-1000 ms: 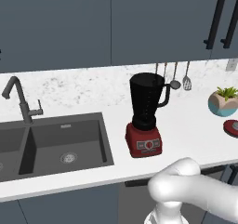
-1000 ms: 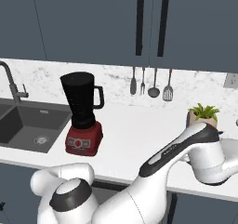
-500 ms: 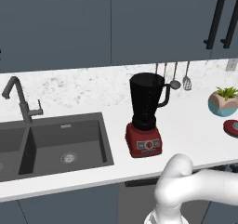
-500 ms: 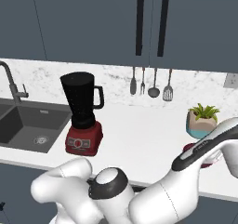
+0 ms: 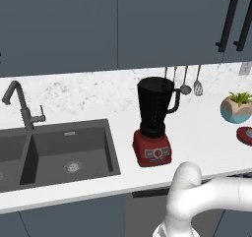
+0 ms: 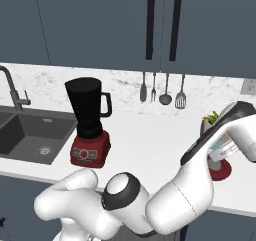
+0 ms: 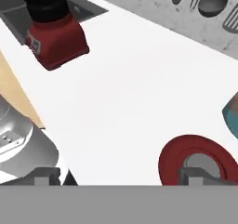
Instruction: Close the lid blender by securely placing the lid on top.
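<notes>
On the white counter (image 5: 206,133), right of the dark double sink (image 5: 54,150), stands the blender (image 5: 153,123): a boxy red base with a round dial on its front and a tall black jar whose handle points right, its rim uncovered. Well apart from it, near the counter's right front edge, the lid (image 7: 197,165) lies flat, a red disc with a grey knob at its centre; in the left base view it shows as a red sliver at the frame's right edge (image 5: 244,134), just in front of a potted plant (image 5: 236,107) in a teal bowl. From the right base view, the arm reaches out to the right, and the hand hangs over the lid (image 6: 220,171), hiding most of it and part of the plant. Along the hand view, the gripper (image 7: 125,176) has its jaws spread wide with nothing between them; one fingertip (image 7: 197,175) sits over the lid's near side, the other far off at lower left, so the lid lies off to one side of the gap rather than centred in it. Whether any finger touches the lid cannot be told. Utensils (image 6: 162,89) hang on the marble backsplash behind the counter, and a faucet (image 5: 19,105) rises behind the sink.
</notes>
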### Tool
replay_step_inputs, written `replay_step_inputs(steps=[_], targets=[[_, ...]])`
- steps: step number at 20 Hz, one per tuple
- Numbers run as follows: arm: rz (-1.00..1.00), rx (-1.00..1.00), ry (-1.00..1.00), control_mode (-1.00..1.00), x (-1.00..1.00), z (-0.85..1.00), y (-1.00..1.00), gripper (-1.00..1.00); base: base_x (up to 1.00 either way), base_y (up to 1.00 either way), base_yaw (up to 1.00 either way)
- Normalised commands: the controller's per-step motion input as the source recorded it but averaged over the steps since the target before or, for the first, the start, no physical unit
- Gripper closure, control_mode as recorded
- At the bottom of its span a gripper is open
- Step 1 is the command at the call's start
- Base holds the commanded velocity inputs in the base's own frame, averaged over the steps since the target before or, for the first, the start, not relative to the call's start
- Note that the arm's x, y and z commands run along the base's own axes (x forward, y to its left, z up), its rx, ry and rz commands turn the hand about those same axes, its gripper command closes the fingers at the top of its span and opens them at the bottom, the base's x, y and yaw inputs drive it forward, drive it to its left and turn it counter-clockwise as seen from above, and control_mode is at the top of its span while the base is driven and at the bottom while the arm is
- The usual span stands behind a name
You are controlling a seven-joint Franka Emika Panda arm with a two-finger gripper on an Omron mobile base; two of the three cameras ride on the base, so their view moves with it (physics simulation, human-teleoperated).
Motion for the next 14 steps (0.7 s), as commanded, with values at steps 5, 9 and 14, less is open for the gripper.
replay_step_inputs(steps=[5,9,14], targets=[[-0.26,-0.33,0.27,-1.0,0.17,-0.58,0.42,-1.0,0.0,0.0,0.0],[-0.27,-0.26,0.23,-1.0,0.16,-0.99,0.45,-1.0,0.0,0.0,0.0],[-0.29,-0.02,0.07,-1.0,0.36,-0.33,0.11,-1.0,0.0,0.0,0.0]])
